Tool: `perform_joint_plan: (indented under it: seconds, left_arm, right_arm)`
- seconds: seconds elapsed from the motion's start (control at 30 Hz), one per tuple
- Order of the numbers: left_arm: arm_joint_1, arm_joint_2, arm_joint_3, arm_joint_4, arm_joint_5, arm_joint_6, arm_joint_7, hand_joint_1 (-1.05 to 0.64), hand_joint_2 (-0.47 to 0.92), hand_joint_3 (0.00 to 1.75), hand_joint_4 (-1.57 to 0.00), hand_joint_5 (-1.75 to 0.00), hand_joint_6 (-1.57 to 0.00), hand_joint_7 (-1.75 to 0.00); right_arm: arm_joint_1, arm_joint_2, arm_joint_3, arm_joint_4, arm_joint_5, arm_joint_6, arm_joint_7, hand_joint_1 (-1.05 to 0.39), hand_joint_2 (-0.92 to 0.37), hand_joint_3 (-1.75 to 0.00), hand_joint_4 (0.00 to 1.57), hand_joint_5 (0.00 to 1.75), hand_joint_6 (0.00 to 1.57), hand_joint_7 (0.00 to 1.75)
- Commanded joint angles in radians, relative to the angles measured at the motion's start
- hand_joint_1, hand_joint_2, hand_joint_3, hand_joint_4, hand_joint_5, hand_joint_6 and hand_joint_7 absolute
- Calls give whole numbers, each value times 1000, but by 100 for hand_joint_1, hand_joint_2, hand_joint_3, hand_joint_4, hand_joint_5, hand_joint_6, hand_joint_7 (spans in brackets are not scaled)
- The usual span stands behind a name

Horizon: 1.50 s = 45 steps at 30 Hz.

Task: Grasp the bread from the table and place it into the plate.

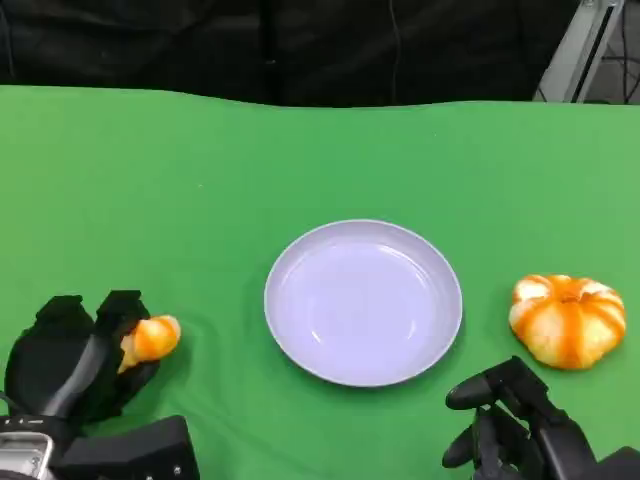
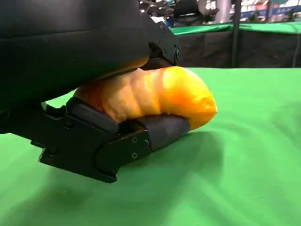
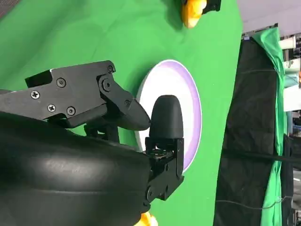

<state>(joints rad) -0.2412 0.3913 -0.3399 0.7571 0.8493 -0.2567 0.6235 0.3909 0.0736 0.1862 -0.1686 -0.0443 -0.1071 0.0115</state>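
Observation:
An orange-yellow piece of bread (image 1: 153, 338) sits at the table's front left, gripped by my left hand (image 1: 75, 360). In the left wrist view the bread (image 2: 160, 94) is clamped between black fingers (image 2: 155, 132) above and below it, low over the green cloth. The pale lilac plate (image 1: 363, 302) lies empty at the table's middle, well to the right of that hand. My right hand (image 1: 520, 425) hovers at the front right with its fingers apart and nothing in them. From the right wrist view I see the plate (image 3: 186, 94) past that hand (image 3: 94, 141), and the held bread (image 3: 190, 13) beyond.
A round orange-and-white pumpkin-shaped bread (image 1: 568, 320) lies right of the plate, just beyond my right hand. The green cloth (image 1: 200, 180) covers the table up to a black backdrop; a metal frame (image 1: 585, 45) stands at the far right.

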Motion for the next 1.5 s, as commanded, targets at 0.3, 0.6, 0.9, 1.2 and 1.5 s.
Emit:
perform_joint_plan:
  seconds: [0.3,0.6,0.9,1.2,1.5]
  left_arm:
    - [167,97,47,-323,-52,-52,-4,-32,82,117,-81,-175,-53,-175]
    - [172,57,66,-463,-56,-21,-38,-30,79,116,-75,-175,-47,-175]
    - [77,-95,35,-427,-40,-6,25,-32,81,117,-72,-175,-44,-175]
    - [-70,-186,-41,-298,-18,-48,53,-35,82,119,-71,-175,-37,-175]
    - [-180,-249,-105,-224,-17,-15,-11,-32,68,122,-83,-175,-54,-175]
  right_arm:
    - [3,-7,0,-13,0,9,-5,-30,-92,-96,40,175,20,175]
    - [-5,-7,-4,2,9,-4,1,-29,-92,-96,41,175,20,175]
    - [-4,-9,-3,-4,-3,9,-4,-30,-92,-96,40,175,20,175]
    - [4,-6,-3,-6,12,4,2,-29,-92,-97,40,175,20,175]
    - [12,-3,4,-17,5,10,-1,-30,-92,-97,41,175,20,175]
